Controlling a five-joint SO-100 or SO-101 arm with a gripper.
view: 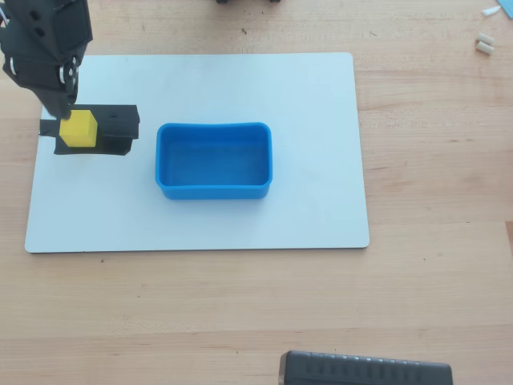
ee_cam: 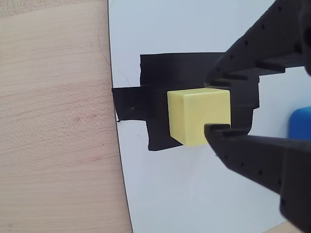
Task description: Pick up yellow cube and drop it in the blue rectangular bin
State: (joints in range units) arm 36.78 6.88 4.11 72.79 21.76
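Observation:
The yellow cube (view: 78, 130) rests on a black tape patch (view: 120, 128) at the left end of a white board (view: 240, 228). My gripper (view: 62, 106) hangs right over the cube's far left side. In the wrist view the cube (ee_cam: 194, 116) lies below the two black fingers of the gripper (ee_cam: 216, 104), which is open. The lower fingertip (ee_cam: 218, 133) covers the cube's lower right corner and the upper one sits at its top edge. The blue rectangular bin (view: 212, 191) stands empty mid-board, right of the cube; only its corner (ee_cam: 301, 124) shows in the wrist view.
The board lies on a wooden table (view: 433, 160), and its left edge runs close to the tape patch (ee_cam: 194, 68). A dark device (view: 365, 370) sits at the table's near edge. Small white bits (view: 485, 44) lie at the far right.

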